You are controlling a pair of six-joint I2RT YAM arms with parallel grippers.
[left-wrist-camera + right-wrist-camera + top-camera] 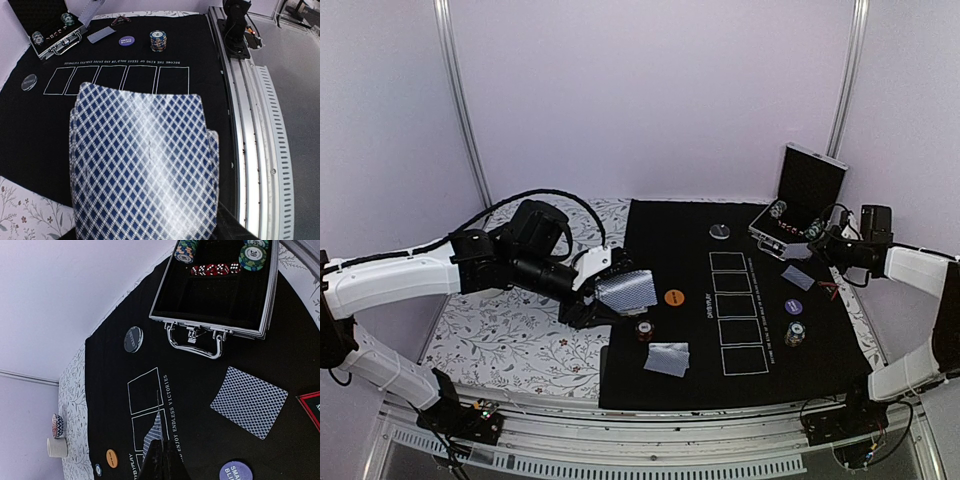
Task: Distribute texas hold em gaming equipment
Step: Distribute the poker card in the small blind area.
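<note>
My left gripper (pixel 607 291) hovers over the left edge of the black mat (pixel 740 250), shut on a deck of blue-checked playing cards (pixel 628 290). That deck (pixel 142 165) fills the left wrist view and hides the fingers. By the open case (pixel 802 200) my right gripper (pixel 820 243) is shut on a single card (pixel 159 432) held edge-on above the mat. Another card (pixel 249 401) lies flat below the case. Two cards (pixel 667 358) lie near the front. Orange (pixel 672 297), purple (pixel 794 307) and silver (pixel 719 231) discs, two chip stacks (pixel 644 330) (pixel 794 334) and a red triangle marker (pixel 828 287) rest on the mat.
The silver-edged case (pixel 215 290) holds chip stacks and red dice. The mat has a printed row of white boxes (pixel 732 315). A red-and-blue patterned cup (pixel 58 426) and a small white cup (pixel 56 447) stand on the floral cloth (pixel 510 340) at the left.
</note>
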